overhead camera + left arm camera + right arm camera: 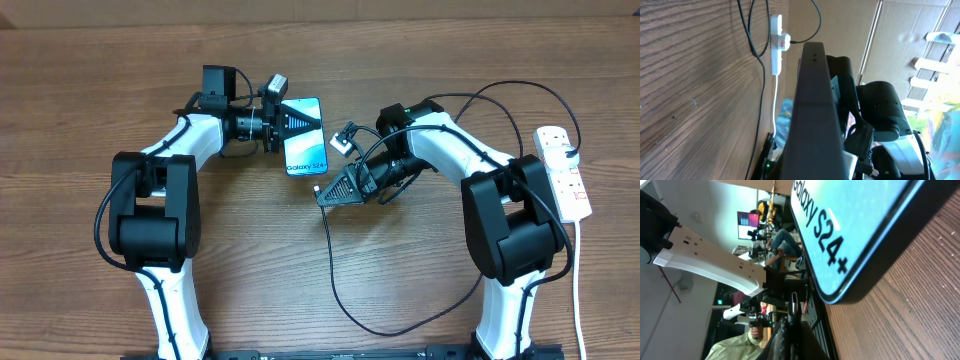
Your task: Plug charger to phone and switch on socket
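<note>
- Right up close to the right wrist camera is the phone (860, 240), with its blue screen lit and its edge well above the wooden table (100, 60).
- Left gripper (315, 120) is pinched tight on the far end of the phone.
- Right gripper (322, 190) is squeezed shut on the little plug of the black cable (335, 280). The plug is just beside the phone's near end, not touching it.
- That cable loops over the table around the right arm (450, 140) and runs to the power strip (563, 170).
- Power strip lies by the table's right edge, well away from the phone, with the right arm in between. Its white cord (580, 290) runs toward the front.
</note>
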Robot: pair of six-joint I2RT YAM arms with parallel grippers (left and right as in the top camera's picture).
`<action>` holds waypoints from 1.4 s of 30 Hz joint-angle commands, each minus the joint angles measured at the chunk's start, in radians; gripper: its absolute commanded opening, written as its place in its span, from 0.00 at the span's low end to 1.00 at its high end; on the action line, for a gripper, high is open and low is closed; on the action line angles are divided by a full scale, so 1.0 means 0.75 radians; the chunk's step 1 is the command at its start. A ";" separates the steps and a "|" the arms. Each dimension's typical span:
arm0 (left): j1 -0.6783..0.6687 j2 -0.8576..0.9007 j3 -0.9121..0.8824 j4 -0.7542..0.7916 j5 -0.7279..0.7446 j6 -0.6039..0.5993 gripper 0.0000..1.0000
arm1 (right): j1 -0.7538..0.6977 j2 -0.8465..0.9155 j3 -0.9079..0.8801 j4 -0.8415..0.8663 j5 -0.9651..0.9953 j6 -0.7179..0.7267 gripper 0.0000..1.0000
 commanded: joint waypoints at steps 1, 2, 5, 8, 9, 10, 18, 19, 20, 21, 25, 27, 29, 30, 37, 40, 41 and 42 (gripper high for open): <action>-0.010 -0.050 0.033 0.006 0.031 -0.007 0.04 | 0.007 0.009 -0.003 0.004 -0.019 -0.016 0.04; -0.010 -0.050 0.033 0.006 0.031 -0.007 0.04 | 0.007 0.009 -0.003 0.004 -0.019 -0.016 0.04; -0.010 -0.050 0.033 0.006 0.031 -0.007 0.04 | 0.007 0.009 -0.003 0.003 -0.019 -0.015 0.04; -0.010 -0.050 0.033 0.007 0.016 -0.008 0.04 | 0.007 0.009 -0.003 0.003 -0.020 -0.015 0.04; -0.010 -0.050 0.033 0.007 0.012 -0.008 0.04 | 0.007 0.009 -0.003 0.003 -0.020 -0.015 0.04; -0.010 -0.050 0.033 0.007 0.008 -0.008 0.04 | 0.007 0.009 -0.003 0.003 -0.020 -0.015 0.04; -0.010 -0.051 0.033 0.011 0.026 -0.014 0.04 | 0.007 0.009 -0.003 0.006 -0.048 -0.015 0.04; -0.010 -0.050 0.033 0.010 0.028 -0.014 0.04 | 0.007 0.009 -0.003 0.010 -0.054 -0.015 0.04; -0.010 -0.050 0.033 0.010 0.034 -0.014 0.04 | 0.006 0.009 -0.003 0.014 -0.059 -0.015 0.04; -0.010 -0.050 0.033 0.010 0.037 -0.014 0.04 | 0.006 0.009 -0.003 0.018 -0.069 -0.015 0.04; -0.010 -0.050 0.033 0.011 0.037 -0.028 0.04 | 0.006 0.009 -0.003 0.049 -0.104 -0.014 0.04; -0.010 -0.051 0.033 0.011 0.037 -0.035 0.04 | 0.006 0.009 -0.003 0.063 -0.114 -0.009 0.04; -0.010 -0.050 0.033 0.011 0.037 -0.050 0.04 | 0.006 0.009 -0.003 0.078 -0.114 0.011 0.04; -0.010 -0.051 0.033 0.011 0.037 -0.060 0.04 | 0.006 0.009 -0.003 0.088 -0.113 0.027 0.04; -0.010 -0.051 0.033 0.011 0.037 -0.120 0.04 | 0.006 0.009 -0.003 0.192 -0.113 0.187 0.04; -0.010 -0.051 0.033 0.011 0.037 -0.119 0.04 | 0.006 0.009 -0.003 0.250 -0.113 0.263 0.04; -0.010 -0.050 0.033 0.011 0.037 -0.119 0.04 | 0.006 0.009 -0.003 0.264 -0.113 0.280 0.04; -0.010 -0.050 0.033 0.011 0.037 -0.120 0.04 | 0.006 0.009 -0.003 0.286 -0.113 0.309 0.04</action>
